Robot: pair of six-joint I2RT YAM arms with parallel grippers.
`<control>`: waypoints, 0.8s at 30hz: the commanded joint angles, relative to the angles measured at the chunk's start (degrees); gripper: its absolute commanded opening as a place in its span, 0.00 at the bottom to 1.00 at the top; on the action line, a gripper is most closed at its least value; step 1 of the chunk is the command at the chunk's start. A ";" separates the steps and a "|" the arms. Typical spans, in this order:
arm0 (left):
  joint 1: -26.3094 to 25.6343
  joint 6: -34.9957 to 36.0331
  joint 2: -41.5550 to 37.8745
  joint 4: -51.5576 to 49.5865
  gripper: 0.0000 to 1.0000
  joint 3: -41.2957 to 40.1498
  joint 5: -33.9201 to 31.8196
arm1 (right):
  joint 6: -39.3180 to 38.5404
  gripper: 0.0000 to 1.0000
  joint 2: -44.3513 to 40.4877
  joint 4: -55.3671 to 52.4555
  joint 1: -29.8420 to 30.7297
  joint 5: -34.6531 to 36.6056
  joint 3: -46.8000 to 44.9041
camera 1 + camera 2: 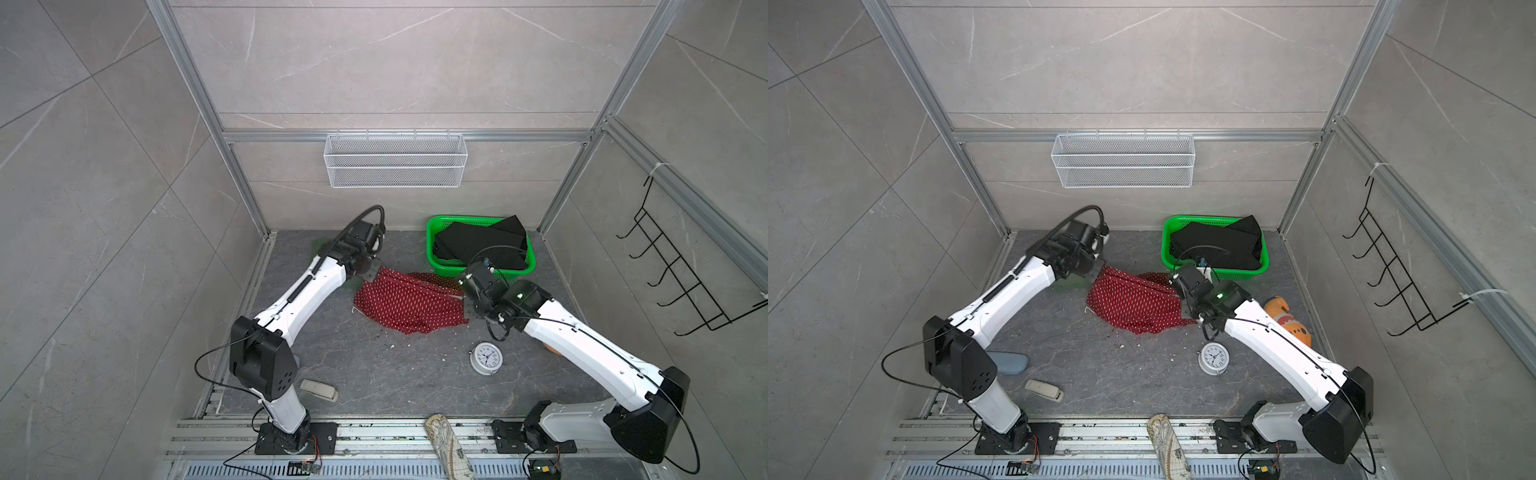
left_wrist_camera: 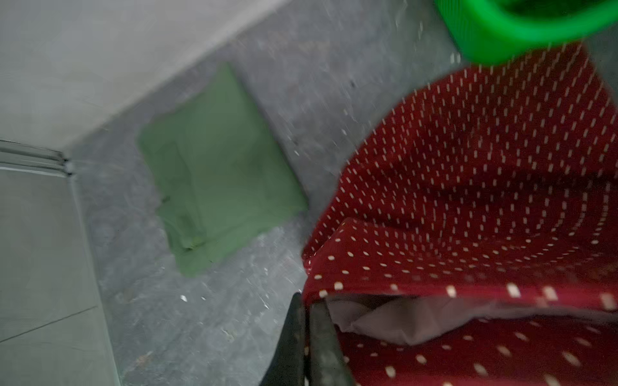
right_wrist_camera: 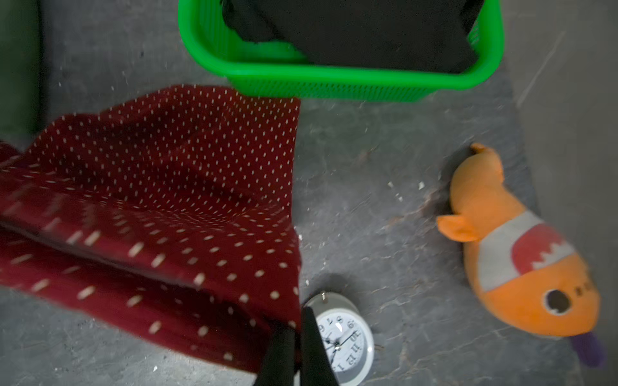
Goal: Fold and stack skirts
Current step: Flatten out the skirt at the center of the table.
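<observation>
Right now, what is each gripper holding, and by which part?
Both hold the red polka-dot skirt: left gripper shut on its left-end edge, right gripper shut on its right-end edge.

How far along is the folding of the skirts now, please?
Done: the olive green skirt lies flat and looks folded. In hand: the left pincer and right pincer each pinch an edge of the red dotted skirt, not yet stacked. Left: the black skirt, in the green basket.

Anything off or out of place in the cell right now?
Yes. The patterned cloth roll lies across the front rails, off the mat. The black skirt sticks out over the green basket at its back corner. White crumbs litter the mat. The alarm clock lies face up.
</observation>
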 commanded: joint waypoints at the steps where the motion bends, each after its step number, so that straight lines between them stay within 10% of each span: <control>1: 2.54 0.64 -2.44 -7.28 0.00 13.09 -4.67 | -10.11 0.00 2.58 -4.66 -3.85 2.74 9.23; 11: 3.79 8.00 7.80 -23.53 0.00 52.85 -6.54 | -24.10 0.00 15.16 -14.11 -10.57 -4.05 47.54; 18: 4.44 7.63 -4.49 -13.19 0.00 34.91 -4.72 | -30.09 0.00 23.95 -26.59 -12.01 -13.25 76.48; 24: 4.53 4.98 -14.39 -8.96 0.00 23.60 -3.78 | -30.15 0.00 15.71 -21.67 -12.23 -15.46 62.90</control>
